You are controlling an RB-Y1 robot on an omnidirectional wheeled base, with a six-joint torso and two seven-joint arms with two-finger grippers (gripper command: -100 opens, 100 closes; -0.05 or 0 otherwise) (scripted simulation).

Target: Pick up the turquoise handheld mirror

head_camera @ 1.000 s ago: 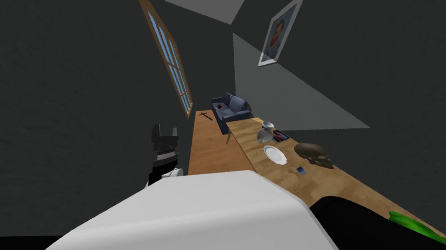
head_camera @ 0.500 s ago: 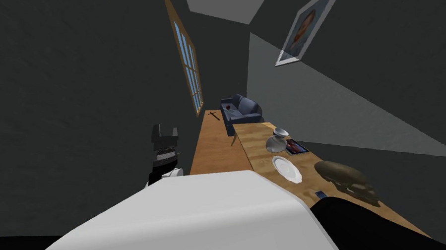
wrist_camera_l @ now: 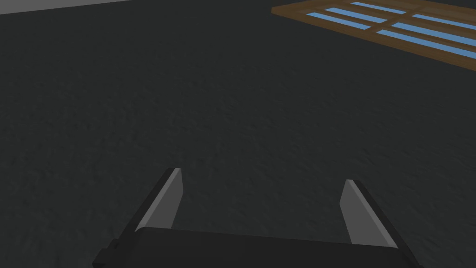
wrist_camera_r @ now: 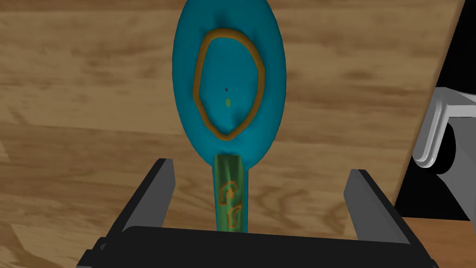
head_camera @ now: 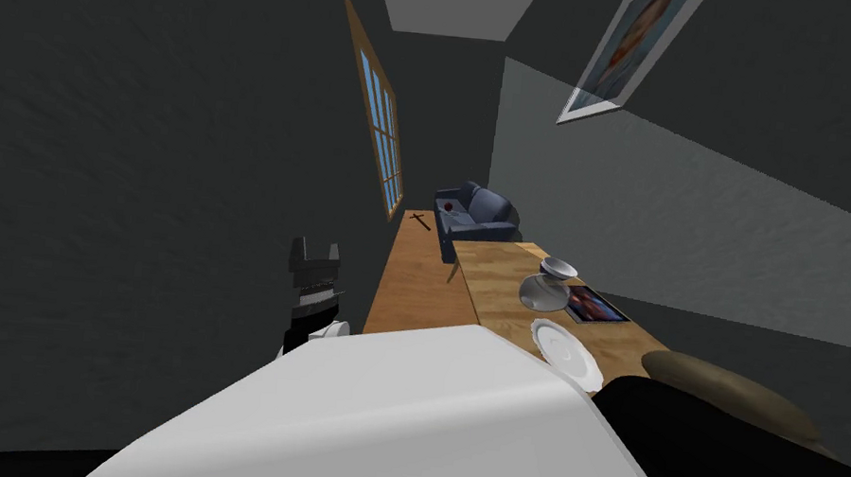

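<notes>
Wooden table (wrist_camera_r: 93, 116), pale grain, dark grey walls around. The turquoise handheld mirror (wrist_camera_r: 228, 93) lies flat on it, near a table edge with a black area beyond.

- Mirror: oval turquoise head with an orange-brown ring on it. The green handle (wrist_camera_r: 228, 195) carries orange ornament and runs back to the gripper's body.
- Right gripper (wrist_camera_r: 260, 166): lined up on the mirror, head at 12 o'clock dead ahead. Fingers (wrist_camera_r: 155, 190) stand wide apart, one at 9 and one at 3 o'clock of the handle, neither touching it. Nothing gripped yet. Can't tell how far the tips are off the wood.
- Handling, my guess: stiff, light, thin and low on the table. The finish looks smooth, so it may slip, and the face could be fragile. I'd grip the handle just behind the neck — narrow, parallel sides, keeps the blades off the head. Tips must get down beside it first or they'll skate over the top.
- Left gripper (head_camera: 315, 265): idle by the dark wall, at 9 o'clock of the table, fingers (wrist_camera_l: 162, 204) spread and empty.
- Elsewhere on the table: white plate (head_camera: 565, 349), grey vase (head_camera: 543, 292) at its 12 o'clock, a flat picture (head_camera: 597, 306) at the vase's 3 o'clock. A brown rounded lump (head_camera: 734, 393) sits at the plate's 4 o'clock. Blue sofa (head_camera: 478, 214) sits beyond the table's far end.
</notes>
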